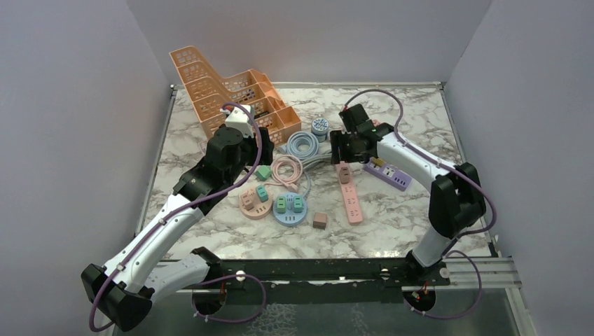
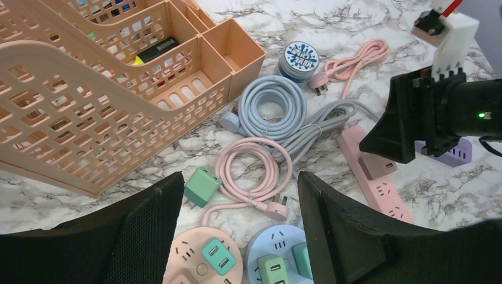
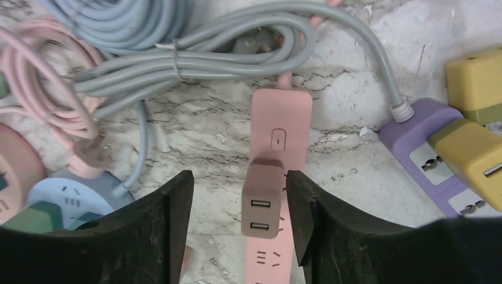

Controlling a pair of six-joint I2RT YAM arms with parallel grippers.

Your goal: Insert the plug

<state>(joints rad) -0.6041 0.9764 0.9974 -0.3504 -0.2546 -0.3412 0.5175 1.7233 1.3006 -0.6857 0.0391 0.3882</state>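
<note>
Tool (image 3: 240,177) parted; brown plug (image 3: 263,198) between, on pink strip (image 3: 281,112).

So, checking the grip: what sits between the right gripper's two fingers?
A brown USB adapter, standing on the pink power strip; the right wrist view shows it.

The brown adapter (image 3: 263,198) covers its own prongs, so its seating in the pink power strip (image 3: 280,118) cannot be told. That strip's lower end runs off the bottom edge, and the purple strip (image 3: 417,127) is cropped at right. What lies in the orange basket (image 2: 240,56) looks like a black marker with a yellow tip.
</note>
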